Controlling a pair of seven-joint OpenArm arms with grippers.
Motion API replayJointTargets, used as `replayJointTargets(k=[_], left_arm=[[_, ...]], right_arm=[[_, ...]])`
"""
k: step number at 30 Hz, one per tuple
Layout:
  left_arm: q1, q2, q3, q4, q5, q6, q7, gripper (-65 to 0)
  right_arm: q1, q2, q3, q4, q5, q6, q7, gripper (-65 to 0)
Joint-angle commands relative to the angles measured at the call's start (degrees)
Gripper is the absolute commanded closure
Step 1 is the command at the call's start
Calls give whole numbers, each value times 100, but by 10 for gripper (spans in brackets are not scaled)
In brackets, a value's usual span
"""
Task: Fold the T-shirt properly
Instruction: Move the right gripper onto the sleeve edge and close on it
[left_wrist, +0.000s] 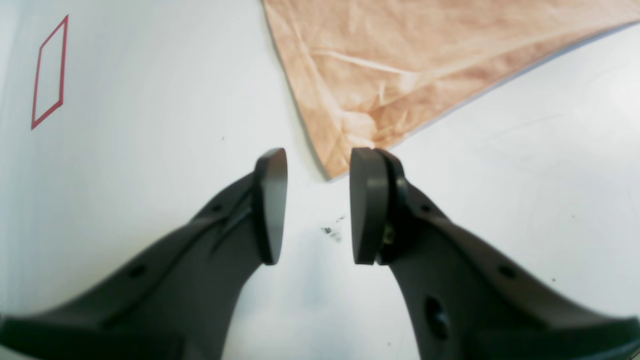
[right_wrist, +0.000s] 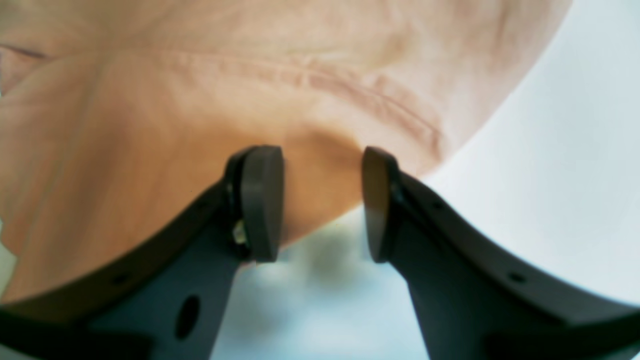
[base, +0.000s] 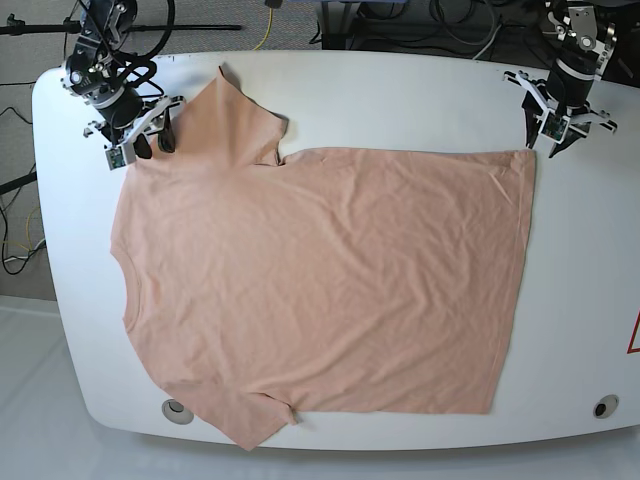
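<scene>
The peach T-shirt (base: 320, 280) lies spread flat on the white table (base: 400, 90), slightly wrinkled, with the neck side toward the left of the base view. My left gripper (left_wrist: 319, 152) is open. It hovers at the shirt's far right hem corner (left_wrist: 390, 65), whose tip lies just ahead of and between the fingertips. In the base view this gripper (base: 545, 140) is at the top right. My right gripper (right_wrist: 322, 150) is open over the shirt's edge (right_wrist: 175, 100), with fabric showing between its fingers. In the base view it (base: 140, 148) is at the far left sleeve.
A red tape outline (left_wrist: 49, 72) marks the table to the left of the left gripper. Small black smudges (left_wrist: 332, 232) lie under that gripper. Two round fittings (base: 178, 408) (base: 601, 406) sit near the table's front edge. Cables lie behind the table.
</scene>
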Motion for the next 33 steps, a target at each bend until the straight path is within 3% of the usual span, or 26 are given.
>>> replayJointTargets(k=[1,14,33], left_arm=[[11,-87,-48,115,-70,62,-71,-193],[17,-119,-100,117,-81,36,-42,-192],[58,-92,-54,99,-57,48,-74,-196]], right_arm=[[-24,103,69,71,100,32,109,-249],[-36,316,39,-124,191,32,-255,-249],[-43,278,28,-71,-512,32,-494,-232]])
